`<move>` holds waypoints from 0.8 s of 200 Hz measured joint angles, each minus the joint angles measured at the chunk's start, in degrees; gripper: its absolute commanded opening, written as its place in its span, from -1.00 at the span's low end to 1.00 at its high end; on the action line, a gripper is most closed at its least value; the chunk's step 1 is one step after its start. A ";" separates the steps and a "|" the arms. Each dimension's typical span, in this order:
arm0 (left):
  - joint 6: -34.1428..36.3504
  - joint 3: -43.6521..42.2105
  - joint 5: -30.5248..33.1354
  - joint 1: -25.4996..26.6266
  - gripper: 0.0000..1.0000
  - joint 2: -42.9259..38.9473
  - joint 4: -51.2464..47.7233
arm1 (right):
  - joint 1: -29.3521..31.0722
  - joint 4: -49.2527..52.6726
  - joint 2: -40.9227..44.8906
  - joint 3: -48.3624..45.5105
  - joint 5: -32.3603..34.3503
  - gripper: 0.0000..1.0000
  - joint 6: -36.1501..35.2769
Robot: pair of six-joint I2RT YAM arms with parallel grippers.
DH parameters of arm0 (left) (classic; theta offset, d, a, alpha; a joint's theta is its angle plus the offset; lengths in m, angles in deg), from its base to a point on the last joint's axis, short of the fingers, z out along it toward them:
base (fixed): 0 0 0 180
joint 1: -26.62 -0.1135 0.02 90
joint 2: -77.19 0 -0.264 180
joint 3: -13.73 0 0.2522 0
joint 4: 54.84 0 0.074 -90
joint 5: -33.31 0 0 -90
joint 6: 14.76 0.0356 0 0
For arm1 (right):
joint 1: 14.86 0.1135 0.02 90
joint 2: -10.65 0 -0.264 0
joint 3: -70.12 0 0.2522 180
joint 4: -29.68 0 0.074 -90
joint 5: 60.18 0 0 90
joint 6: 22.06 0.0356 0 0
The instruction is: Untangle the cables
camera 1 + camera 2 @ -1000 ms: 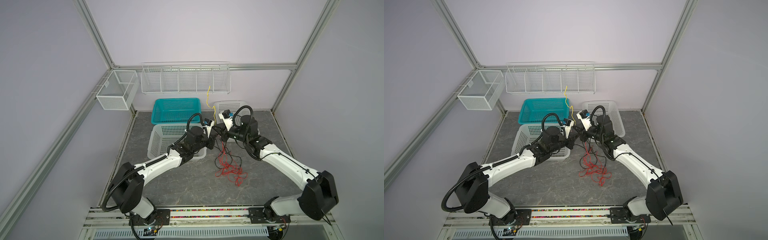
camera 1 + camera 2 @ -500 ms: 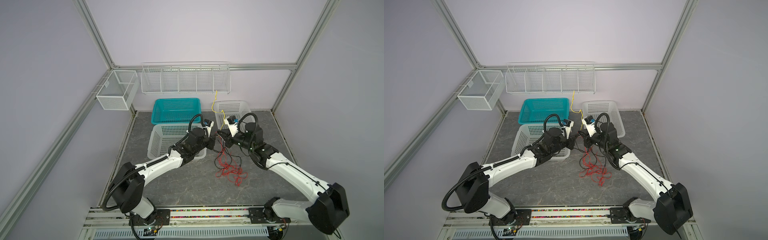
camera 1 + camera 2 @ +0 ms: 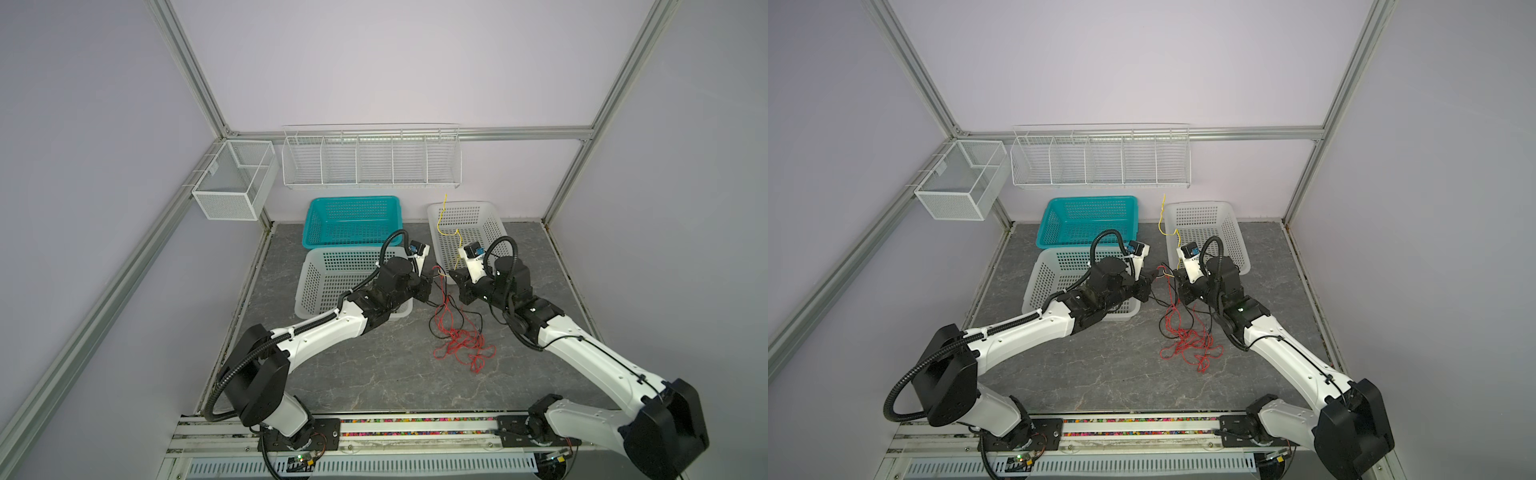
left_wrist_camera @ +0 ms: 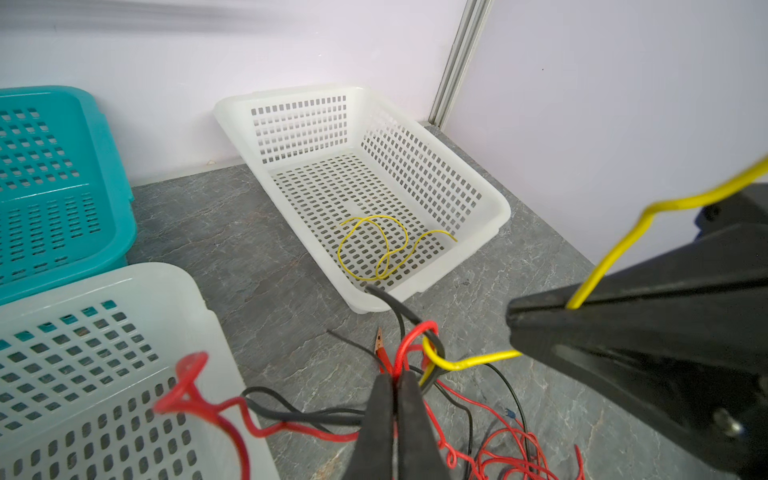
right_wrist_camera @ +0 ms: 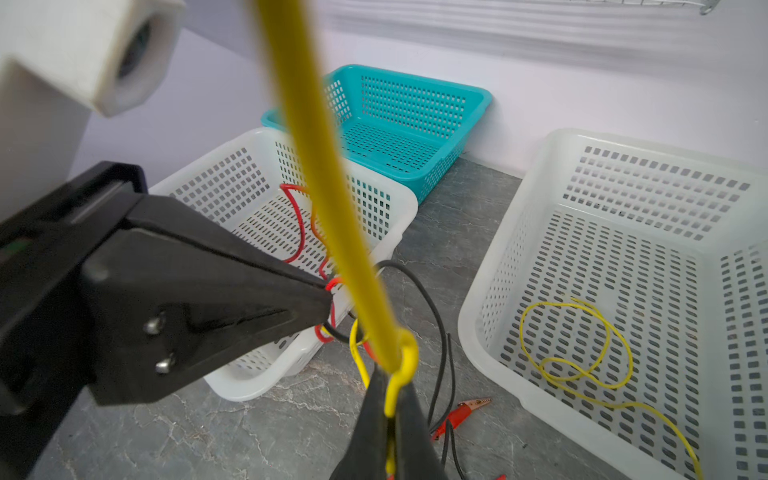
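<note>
Viewing from above: left pincer (image 3: 433, 283) and right pincer (image 3: 452, 276) face each other closely; cables (image 3: 457, 344) hang between them onto the surface (image 3: 374, 374).
Left wrist: left pincer pressed together on red and black strands; yellow cable (image 4: 469, 364) hooks through their loop, running sideways to the right pincer.
Right wrist: right pincer pinching that yellow cable; second yellow cable (image 5: 557, 304) lies in a white basket (image 5: 519, 237); three baskets counted.
</note>
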 measured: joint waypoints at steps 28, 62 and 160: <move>0.11 0.00 -0.02 0.04 -1.00 -0.02 -0.09 | 0.00 0.02 0.70 -0.57 0.76 -0.88 0.24; 0.26 0.00 -0.72 0.04 -1.00 -0.63 0.24 | -0.50 0.20 2.10 -0.52 -0.31 -0.88 1.70; 0.44 -1.40 7.17 -3.08 -1.00 -3.48 0.09 | -8.07 8.61 2.27 2.91 10.25 -0.88 3.82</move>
